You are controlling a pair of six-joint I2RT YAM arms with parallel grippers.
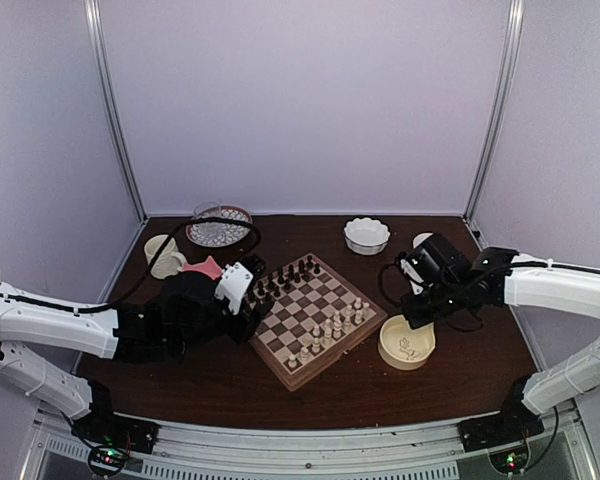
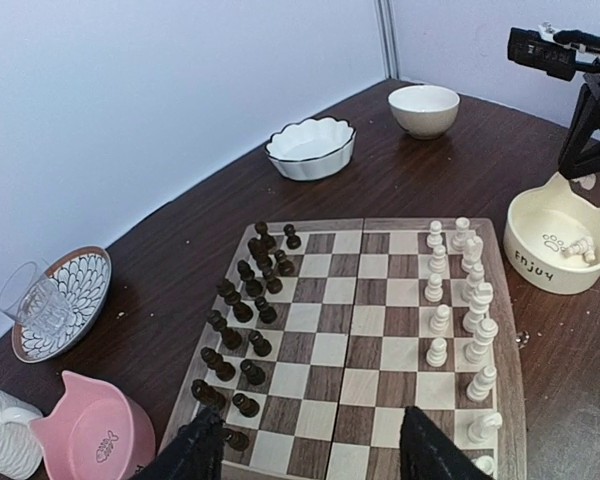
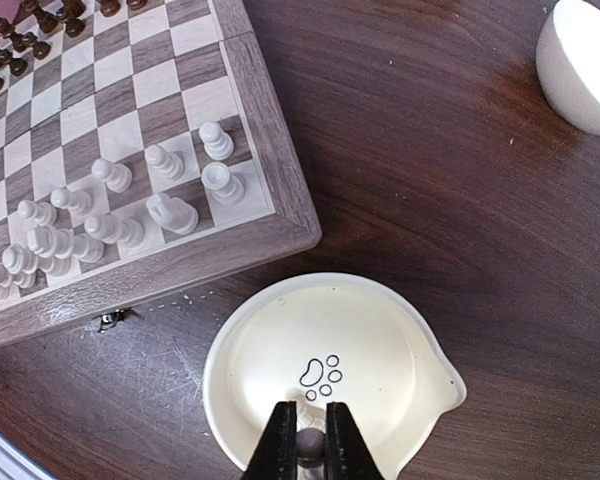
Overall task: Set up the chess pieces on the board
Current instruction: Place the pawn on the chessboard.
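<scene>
The board (image 1: 280, 372) lies at the table's middle, also in the left wrist view (image 2: 510, 330) and right wrist view (image 3: 270, 150). Cream-white chess pieces (image 1: 335, 325) stand in two rows on its right side (image 2: 477, 300) (image 3: 170, 212). Dark pieces (image 2: 242, 300) stand on the left side. My left gripper (image 1: 252, 308) (image 2: 310, 445) is open and empty over the board's near-left edge. My right gripper (image 1: 417, 318) (image 3: 308, 440) hangs over a cream cat-ear bowl (image 3: 220, 350) and is shut on a small round-based chess piece. A few white pieces (image 2: 580, 248) lie in that bowl.
A pink cat bowl (image 2: 90, 440), a mug (image 2: 0, 430) and a patterned plate with a glass (image 2: 65, 300) sit left of the board. A scalloped white bowl (image 1: 366, 235) and a plain white bowl (image 3: 580, 60) sit behind it. White walls enclose the table.
</scene>
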